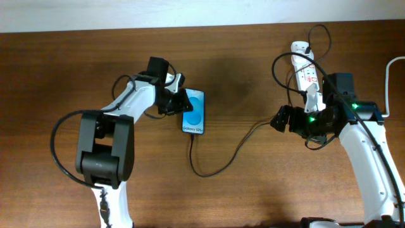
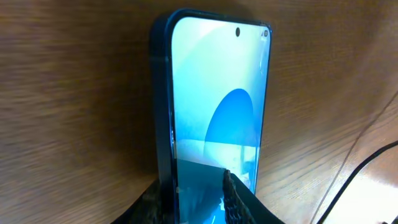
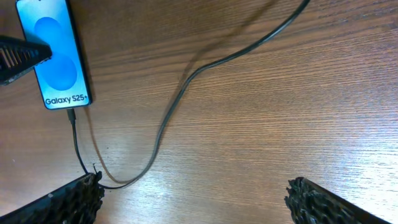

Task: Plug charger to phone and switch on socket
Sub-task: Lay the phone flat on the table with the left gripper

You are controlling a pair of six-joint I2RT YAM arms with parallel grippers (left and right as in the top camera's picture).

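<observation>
The phone [image 1: 194,114] lies flat on the wooden table, its blue screen reading "Galaxy S25+". My left gripper [image 1: 179,101] is partly open at the phone's upper end; in the left wrist view [image 2: 199,202] one finger is on its edge and the other over the screen [image 2: 217,106]. The charger cable [image 1: 218,166] has its plug tip [image 3: 71,115] at the phone's [image 3: 59,56] bottom edge and looks plugged in. It loops and runs right toward the socket [image 1: 306,73]. My right gripper [image 1: 281,119] is open and empty [image 3: 193,199], just left of the socket.
A thick white cord [image 1: 388,79] runs near the table's right edge. Black cables loop over the socket's far end [image 1: 319,35]. The charger cable [image 3: 180,93] crosses the wood between both arms.
</observation>
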